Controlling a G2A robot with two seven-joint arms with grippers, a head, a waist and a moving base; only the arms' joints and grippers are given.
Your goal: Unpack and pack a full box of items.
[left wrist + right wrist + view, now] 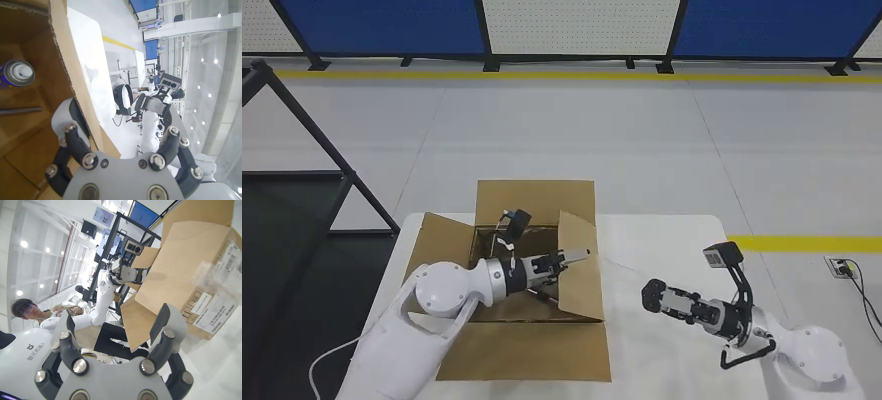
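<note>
An open cardboard box [582, 290] stands on the white table [662, 240], all its flaps up or folded out. My left gripper [567, 262] is at the box's right flap [62, 49] and is open, one finger [64, 113] inside the box and the other outside it. Down inside the box lie a blue can with a white cap [19, 73] and a dark rod [20, 110]. My right gripper [650, 296] hovers over the table to the right of the box, open, nothing between its fingers [166, 319]. The box's labelled side [189, 275] faces it.
A clear plastic item lies on the table [672, 340] between the box and the right gripper. The front flap [527, 350] lies flat toward the table's near edge. A black frame [302, 130] stands at the left beyond the table.
</note>
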